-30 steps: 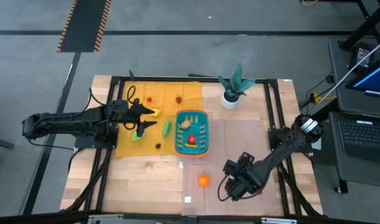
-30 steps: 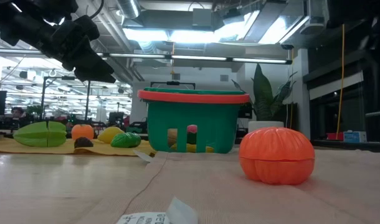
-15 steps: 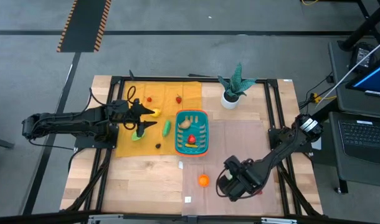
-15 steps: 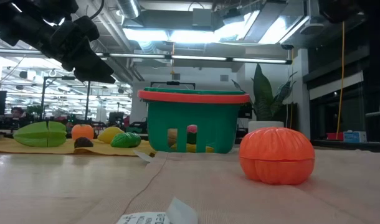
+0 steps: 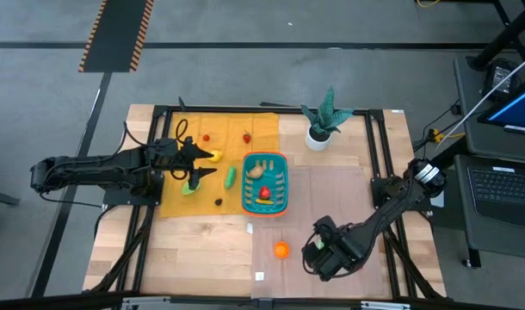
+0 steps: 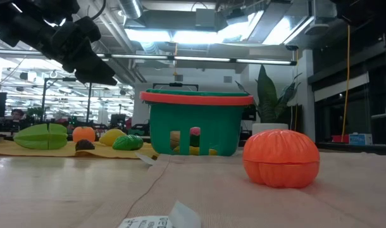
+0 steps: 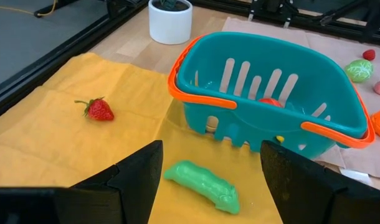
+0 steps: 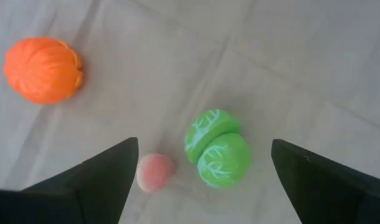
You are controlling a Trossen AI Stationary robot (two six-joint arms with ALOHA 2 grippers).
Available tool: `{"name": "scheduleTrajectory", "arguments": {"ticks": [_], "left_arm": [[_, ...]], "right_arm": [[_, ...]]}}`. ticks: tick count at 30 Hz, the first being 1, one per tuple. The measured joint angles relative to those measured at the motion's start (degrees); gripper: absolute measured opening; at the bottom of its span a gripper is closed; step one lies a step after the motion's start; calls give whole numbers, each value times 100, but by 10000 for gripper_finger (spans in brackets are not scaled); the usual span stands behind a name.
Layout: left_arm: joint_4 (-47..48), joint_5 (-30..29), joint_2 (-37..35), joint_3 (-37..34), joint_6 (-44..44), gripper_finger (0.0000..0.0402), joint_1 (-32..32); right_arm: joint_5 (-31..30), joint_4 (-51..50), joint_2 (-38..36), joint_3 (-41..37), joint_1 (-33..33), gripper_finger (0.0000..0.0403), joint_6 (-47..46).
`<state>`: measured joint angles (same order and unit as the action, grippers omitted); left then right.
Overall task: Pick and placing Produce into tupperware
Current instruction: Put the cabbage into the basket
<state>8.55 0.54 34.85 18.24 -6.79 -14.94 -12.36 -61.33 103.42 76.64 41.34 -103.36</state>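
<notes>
The teal tupperware (image 5: pixel 265 183) with an orange rim stands mid-table and holds a few pieces of produce. More produce lies on the yellow cloth (image 5: pixel 178 202): a strawberry (image 7: pixel 99 110), a green pod (image 7: pixel 202 185) and a yellow fruit (image 5: pixel 215 156). My left gripper (image 5: pixel 196 165) hovers open over the cloth, left of the tupperware (image 7: pixel 271 93). An orange (image 5: pixel 281 250) lies near the front edge. My right gripper (image 5: pixel 321 256) hangs open, pointing down over a green cabbage (image 8: pixel 218 148) and a small pink piece (image 8: pixel 154 172), with the orange (image 8: pixel 43 70) beside them.
A potted plant (image 5: pixel 321 122) in a white pot stands at the far edge, right of the cloth. A brown mat (image 5: pixel 331 198) covers the table's right half. A small white label (image 6: pixel 158 220) lies near the front. Black frame rails run along the table's sides.
My right gripper has rolled about its own axis while staying open above the cabbage and the pink piece, hardly shifting over the table. My left arm and all the produce have kept still.
</notes>
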Motion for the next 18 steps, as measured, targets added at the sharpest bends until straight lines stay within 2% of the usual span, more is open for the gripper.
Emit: {"name": "scheduleTrajectory", "arguments": {"ticks": [8, 18], "left_arm": [[18, 0, 0, 0, -2, 261, 0], [441, 1, 0, 0, -7, 261, 0]], "right_arm": [[5, 62, 7, 0, 2, 366, 346], [7, 229, 9, 0, 2, 366, 309]]}}
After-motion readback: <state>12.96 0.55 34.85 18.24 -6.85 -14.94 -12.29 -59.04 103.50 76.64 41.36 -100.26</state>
